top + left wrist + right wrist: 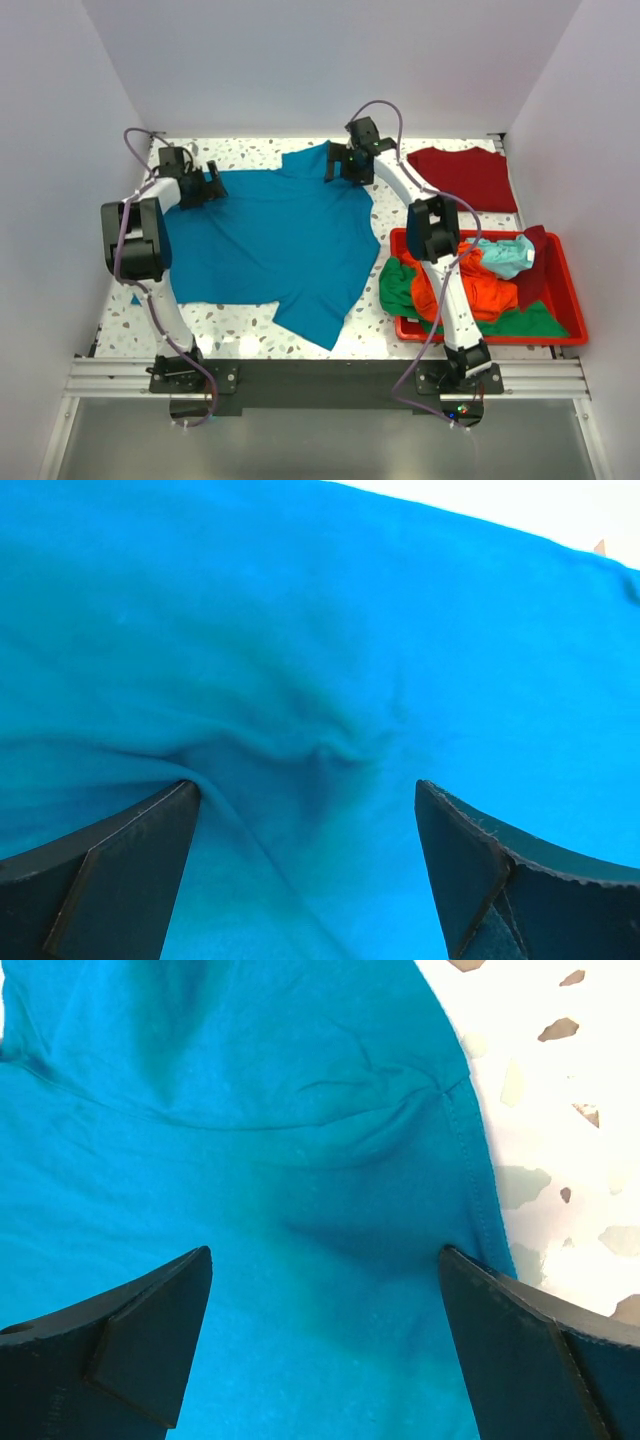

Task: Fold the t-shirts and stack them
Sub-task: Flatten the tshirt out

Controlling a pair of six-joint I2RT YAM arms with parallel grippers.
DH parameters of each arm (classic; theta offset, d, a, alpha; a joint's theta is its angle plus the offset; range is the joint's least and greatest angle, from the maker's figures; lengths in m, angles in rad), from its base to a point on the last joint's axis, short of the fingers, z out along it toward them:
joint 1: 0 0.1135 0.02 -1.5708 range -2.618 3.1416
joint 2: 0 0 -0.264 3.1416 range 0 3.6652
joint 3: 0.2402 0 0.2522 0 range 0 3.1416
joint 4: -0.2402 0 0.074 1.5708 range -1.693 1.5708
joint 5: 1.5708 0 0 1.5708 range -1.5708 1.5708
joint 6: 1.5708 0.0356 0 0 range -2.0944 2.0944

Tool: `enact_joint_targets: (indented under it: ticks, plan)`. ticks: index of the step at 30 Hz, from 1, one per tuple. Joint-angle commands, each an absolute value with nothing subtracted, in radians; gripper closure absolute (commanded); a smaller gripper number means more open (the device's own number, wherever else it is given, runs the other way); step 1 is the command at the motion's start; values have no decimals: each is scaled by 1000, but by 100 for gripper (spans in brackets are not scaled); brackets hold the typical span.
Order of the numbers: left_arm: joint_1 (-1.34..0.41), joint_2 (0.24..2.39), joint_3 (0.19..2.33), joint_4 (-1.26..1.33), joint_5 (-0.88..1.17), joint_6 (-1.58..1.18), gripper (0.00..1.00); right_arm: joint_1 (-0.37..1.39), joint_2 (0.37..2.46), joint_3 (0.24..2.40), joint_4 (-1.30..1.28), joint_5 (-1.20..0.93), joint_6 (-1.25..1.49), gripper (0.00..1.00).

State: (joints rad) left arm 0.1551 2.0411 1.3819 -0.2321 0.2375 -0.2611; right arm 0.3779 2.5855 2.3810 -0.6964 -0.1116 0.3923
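Teal-blue cloth t-shirt [280,240] spread mid-table, unfolded. Left gripper [305,800] at its 10 o'clock edge, right gripper [325,1260] at 12 o'clock, both spread wide, pinching nothing. Dark red t-shirt [465,175] laid at 2 o'clock. Orange t-shirt [480,290], green t-shirt [397,285], pale aqua t-shirt [505,255] heaped in red plastic bin [572,305] at 4 o'clock, unfolded.

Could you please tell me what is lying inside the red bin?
An orange shirt, a green shirt, a pale aqua shirt and dark red cloth, heaped together. Whatever lies beneath the heap is covered.
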Motion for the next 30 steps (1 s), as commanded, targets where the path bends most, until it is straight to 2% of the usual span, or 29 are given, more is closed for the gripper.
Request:
enact_joint_targets:
  ticks: [1, 10, 17, 23, 30]
  plan:
    - [137, 2082, 1443, -282, 287, -256, 6, 374, 2539, 2385, -680, -201, 368, 1]
    - [132, 1954, 1499, -371, 189, -278, 5, 373, 2384, 2405, -718, -225, 322, 1]
    - [159, 1798, 1358, -396, 101, -279, 4, 413, 2171, 2110, -696, -244, 353, 2]
    - [212, 1802, 1275, -347, 146, -275, 4, 451, 2129, 1881, -605, -285, 431, 3]
    - [215, 1902, 1313, -333, 176, -285, 4, 451, 2215, 1873, -600, -302, 463, 4]
